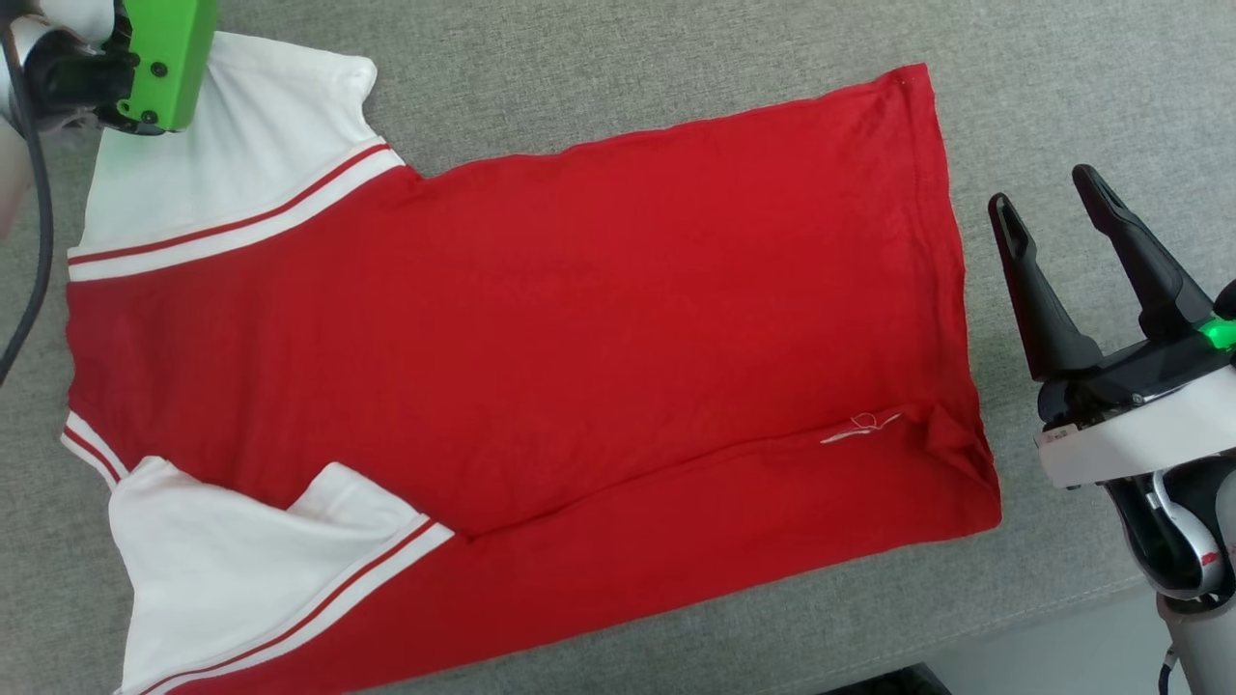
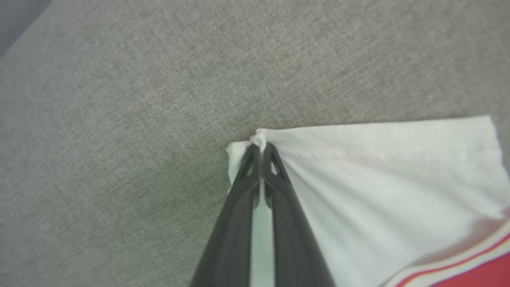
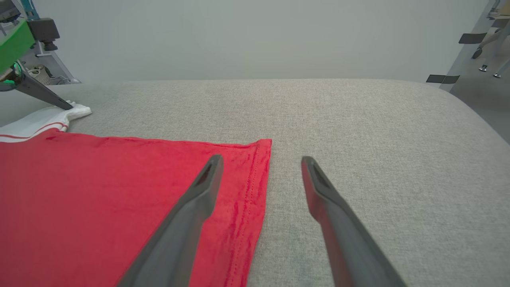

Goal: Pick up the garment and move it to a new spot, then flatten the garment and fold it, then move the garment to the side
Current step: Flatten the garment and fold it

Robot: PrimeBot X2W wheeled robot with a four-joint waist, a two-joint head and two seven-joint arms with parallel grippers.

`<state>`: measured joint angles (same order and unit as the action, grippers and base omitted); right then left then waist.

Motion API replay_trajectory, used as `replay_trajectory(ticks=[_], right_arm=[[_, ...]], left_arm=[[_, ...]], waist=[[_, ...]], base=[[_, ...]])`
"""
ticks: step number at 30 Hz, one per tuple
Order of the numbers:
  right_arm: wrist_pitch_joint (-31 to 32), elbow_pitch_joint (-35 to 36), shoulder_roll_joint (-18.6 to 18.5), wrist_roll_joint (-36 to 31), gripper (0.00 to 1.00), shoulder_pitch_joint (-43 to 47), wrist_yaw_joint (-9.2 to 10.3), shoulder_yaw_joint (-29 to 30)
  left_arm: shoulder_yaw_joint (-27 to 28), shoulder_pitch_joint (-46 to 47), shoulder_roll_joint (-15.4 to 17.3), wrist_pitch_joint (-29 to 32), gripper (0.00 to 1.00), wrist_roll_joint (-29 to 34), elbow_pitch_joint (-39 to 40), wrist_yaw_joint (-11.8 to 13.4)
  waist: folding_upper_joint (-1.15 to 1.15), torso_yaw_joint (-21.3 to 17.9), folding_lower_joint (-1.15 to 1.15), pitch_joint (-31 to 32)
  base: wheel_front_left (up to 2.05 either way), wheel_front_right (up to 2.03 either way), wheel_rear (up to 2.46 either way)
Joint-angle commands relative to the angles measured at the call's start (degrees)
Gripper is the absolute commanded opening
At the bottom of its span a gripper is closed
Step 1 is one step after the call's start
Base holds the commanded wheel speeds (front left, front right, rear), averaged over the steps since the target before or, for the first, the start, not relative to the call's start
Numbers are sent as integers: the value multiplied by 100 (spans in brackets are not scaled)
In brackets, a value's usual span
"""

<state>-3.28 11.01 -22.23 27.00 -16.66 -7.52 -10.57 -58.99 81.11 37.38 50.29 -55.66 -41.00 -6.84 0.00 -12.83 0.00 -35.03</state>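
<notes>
The garment (image 1: 541, 328), a red T-shirt with white striped sleeves, lies partly folded on the grey surface with its hem toward the right. In the left wrist view my left gripper (image 2: 261, 148) is shut on a corner of the far white sleeve (image 2: 378, 179), a small tuft of cloth pinched between its tips. Its green housing (image 1: 164, 58) sits over that sleeve at the top left of the head view, and its dark fingers (image 3: 44, 93) reach the sleeve in the right wrist view. My right gripper (image 1: 1043, 193) stands open just right of the hem (image 3: 255, 191), holding nothing.
A grey fabric-covered surface (image 1: 599, 68) carries the shirt; its front edge (image 1: 1062, 603) runs along the lower right. Bare cloth stretches to the right of the hem (image 3: 378, 131). A pale wall and metal stands (image 3: 466, 44) lie beyond the far edge.
</notes>
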Motion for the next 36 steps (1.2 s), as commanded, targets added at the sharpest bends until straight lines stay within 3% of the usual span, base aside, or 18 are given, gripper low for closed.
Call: replay_trajectory(ticks=[1,6,11,18,22,25,36], right_arm=[[-2,26,-48,25,100,-132,3,25],[273,71,-445,49,100,-483,3,127],[1217,-49,-1121,482,100,-1211,3,-183],[3865,-854,-1985,1682,100,-2606,3,-1548],[5088,-1501,-1966,2038,100,-3323,3,-2025],[5611,-1984,-1879,1983,100,-3756,3,-2355],[5452,-3400,-1389,1647,100,-4035,3,-3478]], left_arm=[[-230,-458,-66,-7,0,78,-127,-25],[-272,-308,-142,-513,0,221,36,-48],[-317,-272,-224,-966,0,224,325,-60],[-564,-342,-233,-1374,0,142,1075,-63],[-656,-313,-240,-1501,0,135,1387,-64],[-702,-267,-274,-1565,0,132,1550,-64],[-831,-128,-324,-1788,0,144,1748,-64]], waist=[[0,49,0,63],[0,232,0,358],[0,495,0,628],[0,847,0,788],[0,1015,0,754],[0,1126,0,686],[0,1319,0,496]], base=[[0,0,0],[0,0,0],[0,0,0],[0,0,0],[0,0,0],[0,0,0],[0,0,0]])
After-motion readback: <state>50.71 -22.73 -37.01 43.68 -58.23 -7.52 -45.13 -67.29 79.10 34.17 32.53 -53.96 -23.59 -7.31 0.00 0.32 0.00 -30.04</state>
